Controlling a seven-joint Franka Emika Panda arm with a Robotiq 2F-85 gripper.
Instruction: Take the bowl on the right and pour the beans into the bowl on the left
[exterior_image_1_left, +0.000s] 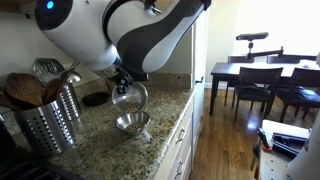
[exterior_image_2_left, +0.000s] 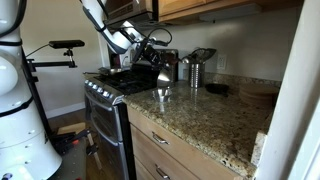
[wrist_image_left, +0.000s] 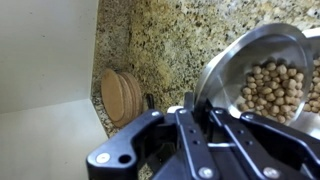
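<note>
My gripper (wrist_image_left: 197, 106) is shut on the rim of a small metal bowl (wrist_image_left: 232, 62) that holds tan beans (wrist_image_left: 272, 88). In both exterior views the gripper (exterior_image_1_left: 121, 82) (exterior_image_2_left: 157, 62) holds this bowl (exterior_image_1_left: 131, 96) (exterior_image_2_left: 163, 76) tilted a little above the granite counter. A second small metal bowl (exterior_image_1_left: 132, 123) (exterior_image_2_left: 162, 95) stands on the counter right below the held one. Some tan beans are inside the lower bowl.
A perforated metal utensil holder (exterior_image_1_left: 48, 122) with wooden spoons stands near the bowls. A round wooden piece (wrist_image_left: 120, 96) lies by the wall. Metal canisters (exterior_image_2_left: 196, 70) stand at the back of the counter (exterior_image_2_left: 215, 120), with a stove (exterior_image_2_left: 105, 95) beside it. The counter edge (exterior_image_1_left: 180, 120) is close.
</note>
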